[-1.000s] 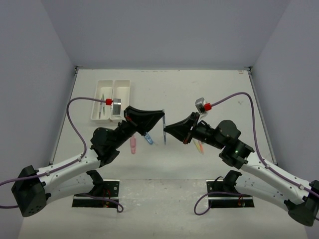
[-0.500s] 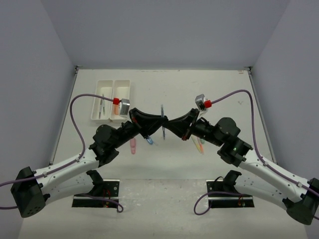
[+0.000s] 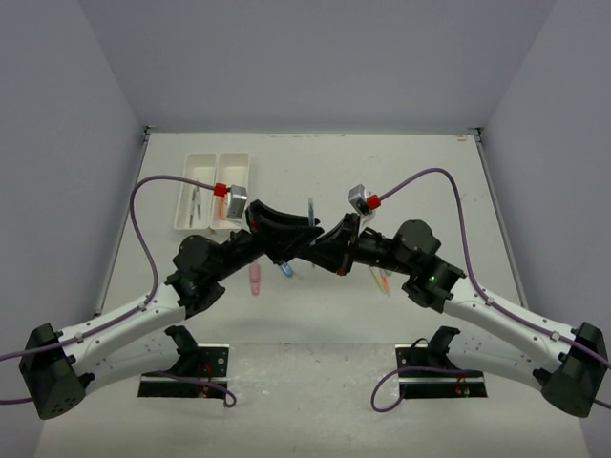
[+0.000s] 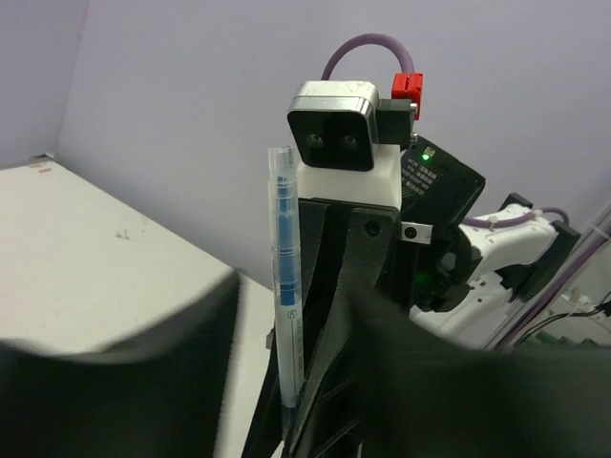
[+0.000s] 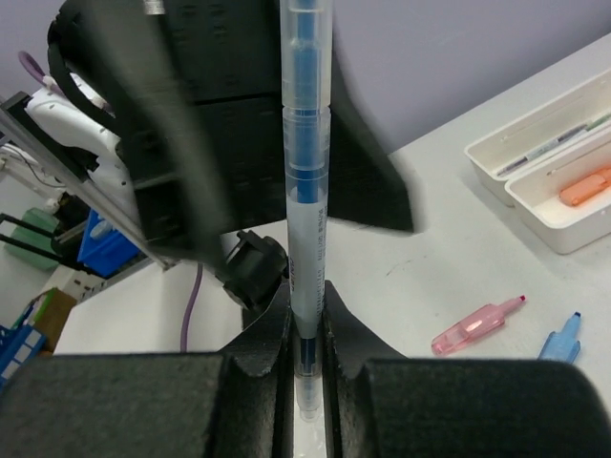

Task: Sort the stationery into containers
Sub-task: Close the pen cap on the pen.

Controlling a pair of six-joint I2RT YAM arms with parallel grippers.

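Blue pen (image 5: 305,219) stands upright, pinched by the right end effector (image 5: 305,382); the left end effector (image 4: 291,401) seems spread around it. White trays (image 3: 235,170) lie at ten o'clock on the counter (image 3: 410,181).

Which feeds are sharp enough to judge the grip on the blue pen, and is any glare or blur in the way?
Left wrist: the blue pen is fairly sharp, the left jaws a dark blur across the bottom. Right wrist: pen sharp, the right jaws pinching it soft, the left arm smeared dark behind. Top external: even light, faint shadows, no glare, pen tiny.
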